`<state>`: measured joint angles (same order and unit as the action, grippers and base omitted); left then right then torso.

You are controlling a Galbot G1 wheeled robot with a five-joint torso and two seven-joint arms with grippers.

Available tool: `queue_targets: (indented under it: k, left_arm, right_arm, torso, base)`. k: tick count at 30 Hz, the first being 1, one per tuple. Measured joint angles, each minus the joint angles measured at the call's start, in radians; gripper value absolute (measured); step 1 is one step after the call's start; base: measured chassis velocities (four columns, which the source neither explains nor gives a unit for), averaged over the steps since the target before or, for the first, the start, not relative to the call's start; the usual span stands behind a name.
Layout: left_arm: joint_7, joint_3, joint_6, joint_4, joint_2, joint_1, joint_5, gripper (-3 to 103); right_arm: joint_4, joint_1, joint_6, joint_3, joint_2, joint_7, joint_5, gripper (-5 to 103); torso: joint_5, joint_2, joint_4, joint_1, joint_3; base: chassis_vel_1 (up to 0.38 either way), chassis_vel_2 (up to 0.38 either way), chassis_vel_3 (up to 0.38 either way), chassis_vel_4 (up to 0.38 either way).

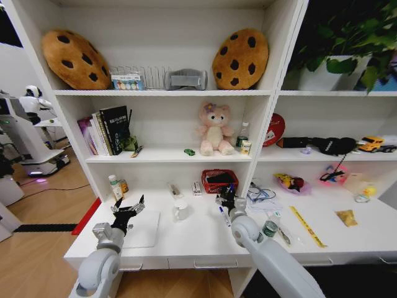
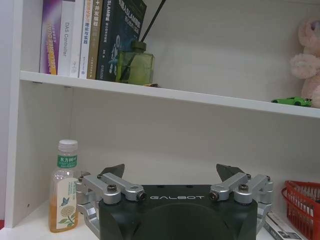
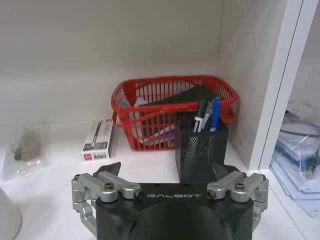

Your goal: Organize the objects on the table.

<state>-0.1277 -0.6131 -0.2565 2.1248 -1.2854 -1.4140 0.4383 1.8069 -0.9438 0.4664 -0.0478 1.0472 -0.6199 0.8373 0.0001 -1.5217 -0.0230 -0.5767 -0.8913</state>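
Above the surface's [image 1: 205, 239] left part, the left gripper [image 1: 128, 210] hovers over the laptop [image 1: 141, 228], jaws spread and empty. Near the middle, the right gripper [image 1: 226, 197] has its jaws released close to a black mesh pen holder [image 3: 200, 150], just in front of the red basket [image 3: 170, 112]. A marker [image 1: 223, 215] lies near the right gripper, and the green toy car [image 2: 292, 101] sits on the shelf above. Judging by this, a pickup is being lined up; moving back from the holder to the marker comes next.
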Motion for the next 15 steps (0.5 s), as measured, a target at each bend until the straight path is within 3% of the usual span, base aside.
queue_targets:
  k: [3, 15]
  left_arm:
    - [0.000, 0.000, 0.000, 0.000, 0.000, 0.000, 0.000, 100]
    - [0.000, 0.000, 0.000, 0.000, 0.000, 0.000, 0.000, 100]
  right_arm:
    - [-0.005, -0.018, 0.070, -0.041, -0.015, 0.054, 0.020, 100]
    - [-0.120, 0.021, 0.164, -0.095, -0.022, 0.165, 0.045, 99]
  torso:
    - [0.0000, 0.000, -0.0001, 0.000, 0.000]
    - [0.0000, 0.000, -0.0001, 0.000, 0.000]
  base:
    - [0.000, 0.000, 0.000, 0.000]
    - [0.000, 0.000, 0.000, 0.000]
